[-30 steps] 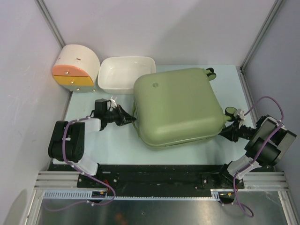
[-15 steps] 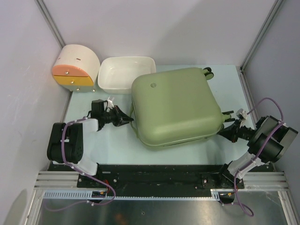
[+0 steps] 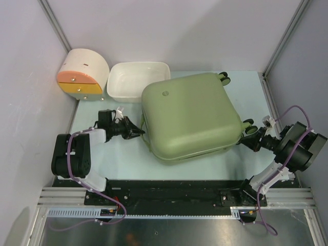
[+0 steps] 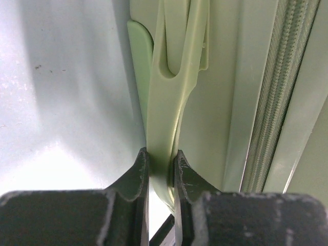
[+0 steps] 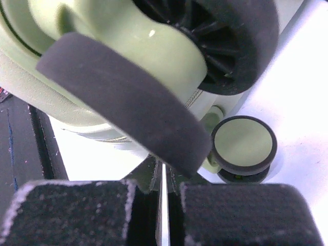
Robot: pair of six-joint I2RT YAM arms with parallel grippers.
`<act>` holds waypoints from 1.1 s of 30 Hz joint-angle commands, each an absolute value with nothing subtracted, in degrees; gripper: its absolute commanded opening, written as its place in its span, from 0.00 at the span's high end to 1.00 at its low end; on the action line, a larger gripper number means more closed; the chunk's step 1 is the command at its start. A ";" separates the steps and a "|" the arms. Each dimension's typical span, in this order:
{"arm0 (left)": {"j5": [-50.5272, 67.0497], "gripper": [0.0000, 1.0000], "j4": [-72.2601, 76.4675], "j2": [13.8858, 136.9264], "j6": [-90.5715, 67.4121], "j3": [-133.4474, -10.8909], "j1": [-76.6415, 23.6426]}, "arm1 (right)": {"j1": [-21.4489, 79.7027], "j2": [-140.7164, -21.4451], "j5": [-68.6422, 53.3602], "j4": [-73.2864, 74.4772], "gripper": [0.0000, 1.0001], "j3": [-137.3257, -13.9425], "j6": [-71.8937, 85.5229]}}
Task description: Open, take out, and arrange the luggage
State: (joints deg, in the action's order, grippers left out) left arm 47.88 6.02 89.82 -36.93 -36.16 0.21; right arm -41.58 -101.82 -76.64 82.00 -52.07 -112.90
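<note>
The olive-green luggage [image 3: 189, 115] lies flat and closed in the middle of the pale table. My left gripper [image 3: 137, 132] is at its left side, shut on the luggage's pale green side handle [image 4: 169, 92]; in the left wrist view the fingers [image 4: 138, 169] pinch the handle's lower end, with the zipper [image 4: 271, 102] to the right. My right gripper [image 3: 252, 138] is at the luggage's right near corner, shut with nothing between its jaws. In the right wrist view it sits just under a black wheel [image 5: 128, 97], with a second wheel [image 5: 243, 143] beyond.
A white rectangular tub [image 3: 134, 81] stands at the back, touching the luggage's far left corner. A round cream drawer box with an orange front [image 3: 82, 74] sits in the back left corner. Walls close in both sides; the black base rail [image 3: 169, 192] runs along the near edge.
The luggage has slid to the left and turned slightly. My right gripper has closed and followed up against the near right wheel. The left gripper drew back to the left, holding the handle.
</note>
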 commanded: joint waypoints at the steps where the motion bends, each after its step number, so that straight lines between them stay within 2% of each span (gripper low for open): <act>1: 34.54 1.00 4.31 92.37 -30.24 -38.40 5.98 | -43.07 -102.83 -93.69 87.01 1.00 -58.18 -146.34; 10: 34.80 1.00 3.87 94.66 -28.57 -41.13 5.80 | -39.82 -105.99 -94.48 87.10 1.00 -61.08 -150.20; 33: 37.00 1.00 3.25 97.73 -25.93 -46.14 2.37 | -24.44 -120.85 -94.39 87.10 1.00 -82.26 -147.84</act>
State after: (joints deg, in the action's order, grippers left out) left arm 51.09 -1.15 95.85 -31.22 -44.03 1.13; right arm -26.17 -119.20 -81.58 80.99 -77.14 -112.77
